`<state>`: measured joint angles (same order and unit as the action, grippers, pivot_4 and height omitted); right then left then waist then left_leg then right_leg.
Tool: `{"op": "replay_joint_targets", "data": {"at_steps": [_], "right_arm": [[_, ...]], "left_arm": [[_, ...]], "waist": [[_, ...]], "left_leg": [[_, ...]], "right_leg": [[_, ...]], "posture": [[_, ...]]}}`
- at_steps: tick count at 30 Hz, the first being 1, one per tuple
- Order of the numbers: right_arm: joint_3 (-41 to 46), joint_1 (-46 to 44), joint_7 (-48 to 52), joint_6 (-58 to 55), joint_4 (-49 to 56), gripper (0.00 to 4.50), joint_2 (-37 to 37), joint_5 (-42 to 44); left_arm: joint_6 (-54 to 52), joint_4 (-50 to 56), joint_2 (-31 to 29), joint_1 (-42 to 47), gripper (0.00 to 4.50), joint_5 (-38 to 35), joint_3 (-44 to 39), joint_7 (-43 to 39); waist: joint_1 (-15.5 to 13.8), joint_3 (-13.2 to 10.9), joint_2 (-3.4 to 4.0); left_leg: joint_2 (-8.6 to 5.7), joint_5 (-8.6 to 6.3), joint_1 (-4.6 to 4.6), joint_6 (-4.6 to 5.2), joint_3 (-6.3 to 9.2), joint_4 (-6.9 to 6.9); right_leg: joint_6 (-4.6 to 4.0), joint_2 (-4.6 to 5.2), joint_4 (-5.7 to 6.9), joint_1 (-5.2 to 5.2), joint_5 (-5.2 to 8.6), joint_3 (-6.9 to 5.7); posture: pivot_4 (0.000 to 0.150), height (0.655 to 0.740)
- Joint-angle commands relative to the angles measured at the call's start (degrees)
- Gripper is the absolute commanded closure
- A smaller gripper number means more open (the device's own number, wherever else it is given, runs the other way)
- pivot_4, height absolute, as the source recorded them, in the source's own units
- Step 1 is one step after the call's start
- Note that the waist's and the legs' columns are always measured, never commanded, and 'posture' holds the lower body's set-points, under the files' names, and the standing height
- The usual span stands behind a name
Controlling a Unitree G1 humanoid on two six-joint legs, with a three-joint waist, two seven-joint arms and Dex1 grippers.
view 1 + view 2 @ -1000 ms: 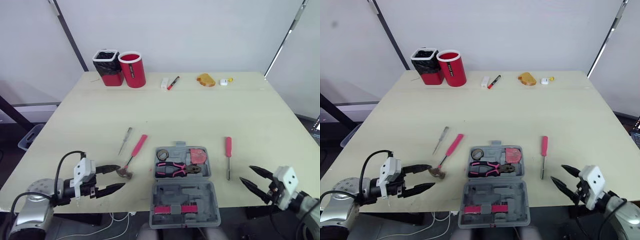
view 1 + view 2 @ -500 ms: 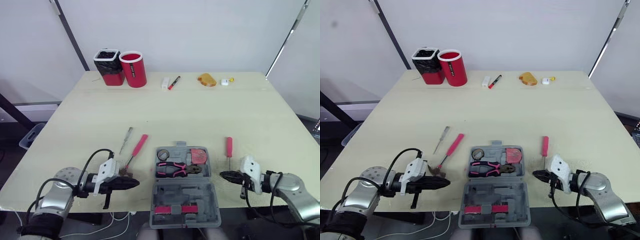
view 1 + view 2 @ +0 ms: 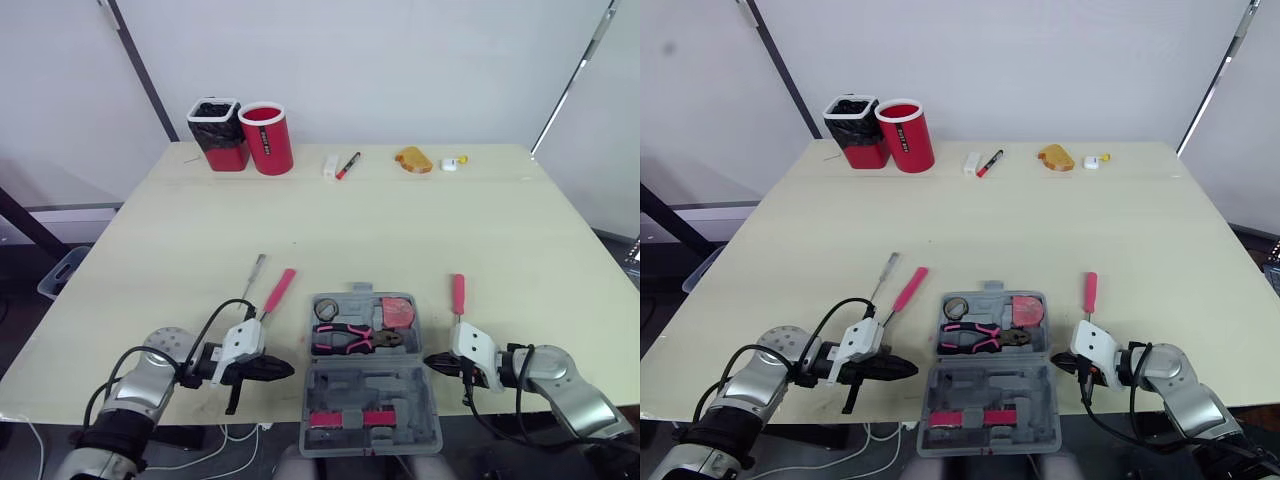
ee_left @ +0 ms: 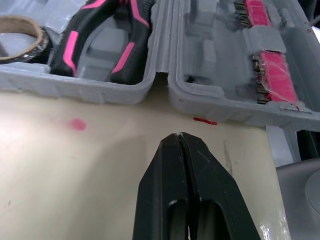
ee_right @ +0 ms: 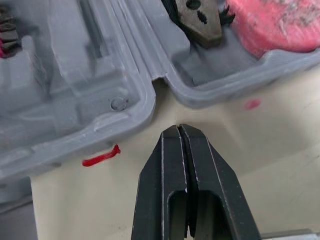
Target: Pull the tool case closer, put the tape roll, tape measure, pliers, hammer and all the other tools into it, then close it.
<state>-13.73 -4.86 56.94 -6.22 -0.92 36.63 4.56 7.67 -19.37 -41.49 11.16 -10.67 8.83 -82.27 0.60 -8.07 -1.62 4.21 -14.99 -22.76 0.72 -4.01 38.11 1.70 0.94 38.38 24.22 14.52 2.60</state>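
Beige table [image 3: 420, 230], head view: open tool case [image 3: 400, 390] at 6 o'clock edge, left gripper [image 3: 287, 371] at its 9 o'clock, right gripper [image 3: 430, 361] at its 3 o'clock, hammer [image 3: 277, 293] at its 10 o'clock | left wrist view: fingers pressed together, tip near case hinge, pliers [image 4: 107, 40] lie inside | right wrist view: fingers pressed together too, tip beside case hinge

I take this for a lab or test room: a plain pale table [image 3: 420, 230] set against blank white walls [image 3: 400, 60], a red cup [image 3: 266, 138] and a lined bin [image 3: 217, 133] at its far edge, loose white cables [image 3: 240, 436] trailing under the near edge
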Motion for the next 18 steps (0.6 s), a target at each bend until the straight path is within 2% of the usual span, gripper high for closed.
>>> {"op": "replay_joint_targets", "data": {"at_steps": [1, 18], "right_arm": [[-0.19, -0.54, 0.07, 0.53, 0.09, 4.50, -0.10, -0.43], [-0.77, -1.15, 0.50, -0.07, 1.18, 4.50, -1.06, 0.03]], "left_arm": [[0.36, -0.50, 0.46, 1.02, 4.44, 0.31, 0.58, -0.08], [0.07, -3.00, 4.74, 2.00, 4.44, 1.49, 1.22, 2.04]], "waist": [[0.00, 0.00, 0.00], [0.01, 0.00, 0.00]], "left_leg": [[0.00, 0.00, 0.00, 0.00, 0.00, 0.02], [0.00, 0.00, 0.01, 0.00, 0.04, 0.19]], "right_leg": [[0.00, 0.00, 0.02, 0.00, 0.00, 0.00], [0.00, -0.02, 0.23, 0.00, 0.00, 0.00]], "posture": [[0.150, 0.7400], [0.150, 0.7400]]}}
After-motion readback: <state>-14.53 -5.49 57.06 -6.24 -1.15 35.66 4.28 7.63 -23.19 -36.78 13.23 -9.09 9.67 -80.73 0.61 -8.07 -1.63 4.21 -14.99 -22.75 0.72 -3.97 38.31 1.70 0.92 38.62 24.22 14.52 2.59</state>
